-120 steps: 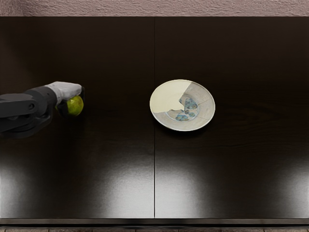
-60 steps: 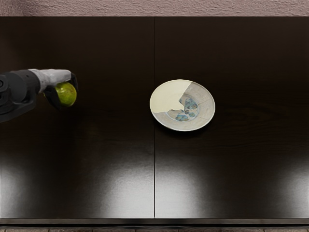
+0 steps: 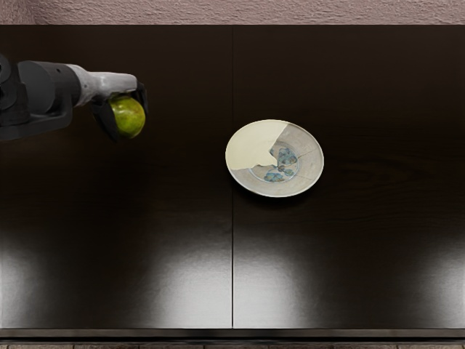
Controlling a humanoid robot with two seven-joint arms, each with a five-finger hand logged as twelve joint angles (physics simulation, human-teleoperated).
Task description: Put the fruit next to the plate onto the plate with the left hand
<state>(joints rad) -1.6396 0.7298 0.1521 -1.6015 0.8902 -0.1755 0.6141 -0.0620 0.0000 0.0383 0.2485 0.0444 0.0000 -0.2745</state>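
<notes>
My left hand (image 3: 115, 97) is curled around the fruit (image 3: 128, 116), dark fingers wrapped round its sides. It's a round, smooth, yellow-green thing, shiny on top. It sits in my grip well to the left of the plate (image 3: 241, 145), with nothing between the two but bare surface (image 3: 145, 240). The plate is a shallow round one, part cream and part grey, with a little blue pattern in the middle that I can't make out. The surface is dark and glossy, with a thin seam (image 3: 232, 254) running down it, and there's a rough pinkish wall (image 3: 232, 10) behind.
</notes>
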